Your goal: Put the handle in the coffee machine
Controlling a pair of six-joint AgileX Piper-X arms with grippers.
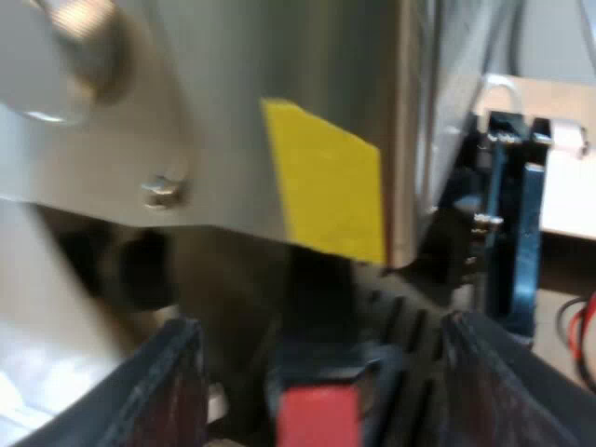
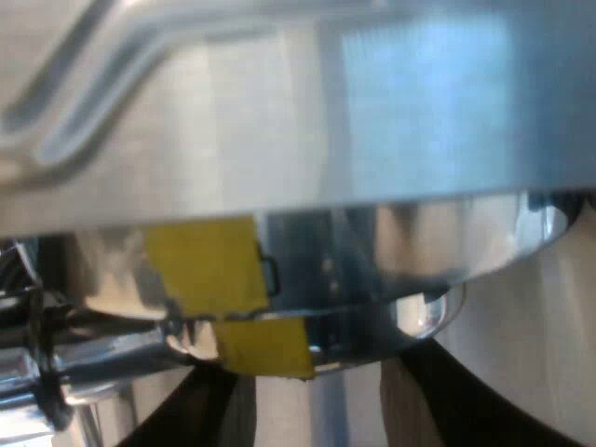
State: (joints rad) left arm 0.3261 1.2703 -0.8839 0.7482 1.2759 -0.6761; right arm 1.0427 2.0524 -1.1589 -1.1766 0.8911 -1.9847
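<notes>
One dark handle [image 1: 317,298] with a red end [image 1: 317,417], reaching up under the steel front of the coffee machine [image 1: 233,93], just below a patch of yellow tape [image 1: 326,182]. On either side, the black fingers [image 1: 172,391] of the left gripper [image 1: 321,326], spread wide, clear of the handle, grasping nothing. Basket end hidden under the machine, contents impossible to tell. Elsewhere, close against a rounded shiny metal part [image 2: 400,251] bearing yellow strips [image 2: 209,270], the right gripper [image 2: 317,382], fingers likewise parted, nothing between them.

Espresso machine [image 1: 279,65] brushed metal, semi-glossy; yellow tape [image 1: 326,182] matt; handle [image 1: 315,414] end red matt plastic.
</notes>
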